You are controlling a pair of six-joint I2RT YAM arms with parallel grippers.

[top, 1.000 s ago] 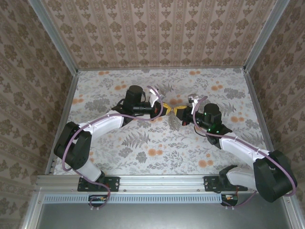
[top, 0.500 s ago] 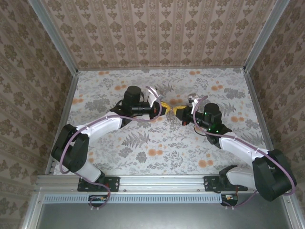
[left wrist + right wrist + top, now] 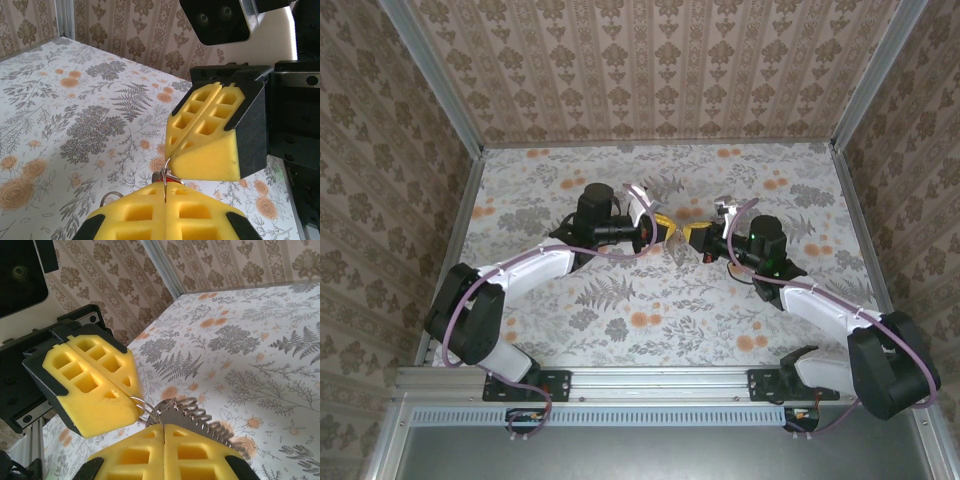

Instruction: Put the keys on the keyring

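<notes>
Overhead, floral tabletop (image 3: 650, 300) and patterned walls (image 3: 650, 70) frame the left claw (image 3: 663, 227).

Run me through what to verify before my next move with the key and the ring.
1. The left gripper shut on the keyring: ok.
2. The right gripper shut on the key: no, on a thin wire ring.
3. Key and keyring meeting between the two grippers: ok.
4. Both held above the table: ok.
5. Key already threaded on the keyring: cannot tell.

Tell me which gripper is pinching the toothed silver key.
Neither; the right gripper is shut on a thin wire ring, and the left gripper pinches the thin wire keyring.
</notes>
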